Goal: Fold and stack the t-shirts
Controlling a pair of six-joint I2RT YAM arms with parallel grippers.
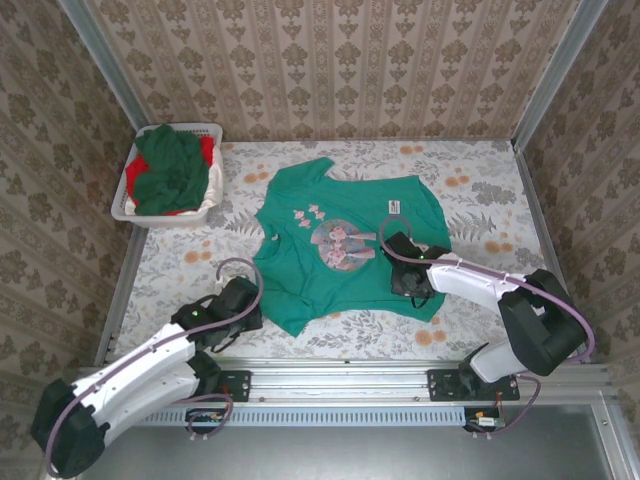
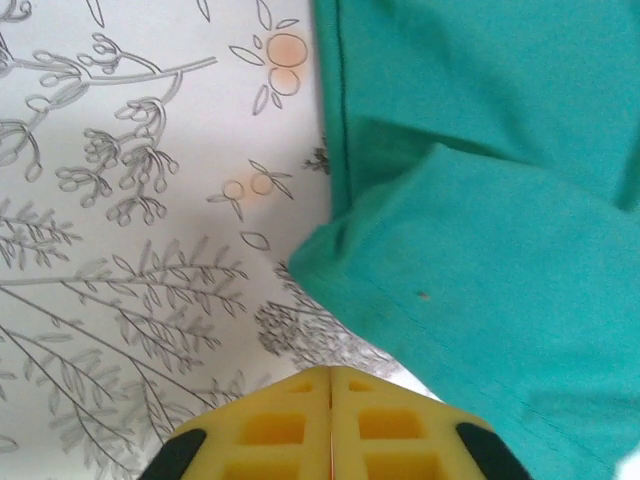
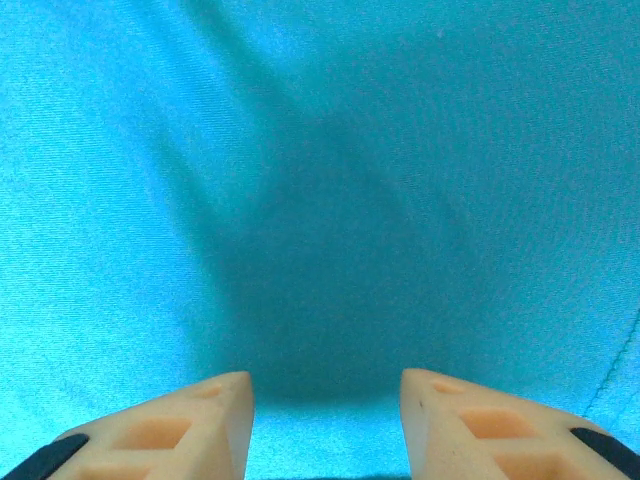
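My left claw [image 2: 330,375] is closed right up, its yellow pads [image 2: 275,425] pressed flat together, and I see nothing pinched between them. It hangs over bare flowered tabletop [image 2: 120,250], just beside a folded-over corner of the teal shirt [image 2: 500,250]. From above, that claw [image 1: 250,300] sits at the shirt's near left corner, toward the near edge of the tabletop [image 1: 480,200].

My right claw [image 3: 325,385] stands partly open, with a clear gap between its two fingers [image 3: 210,410]. Teal cloth [image 3: 320,150] lies under the gap. I cannot tell whether the tips touch it, and I see no cloth gathered between them. From above, this claw [image 1: 400,280] is over the near right part of the shirt.

The teal shirt [image 1: 300,280] lies spread in the middle of the tabletop with its round pink-grey print [image 1: 340,245] facing up. Its white label [image 1: 392,206] is toward the far right side of the cloth.

In the far left corner stands a white basket [image 1: 125,205]. It holds a dark green shirt [image 1: 170,160] heaped on top, with a red shirt [image 1: 207,150] showing at its edges.
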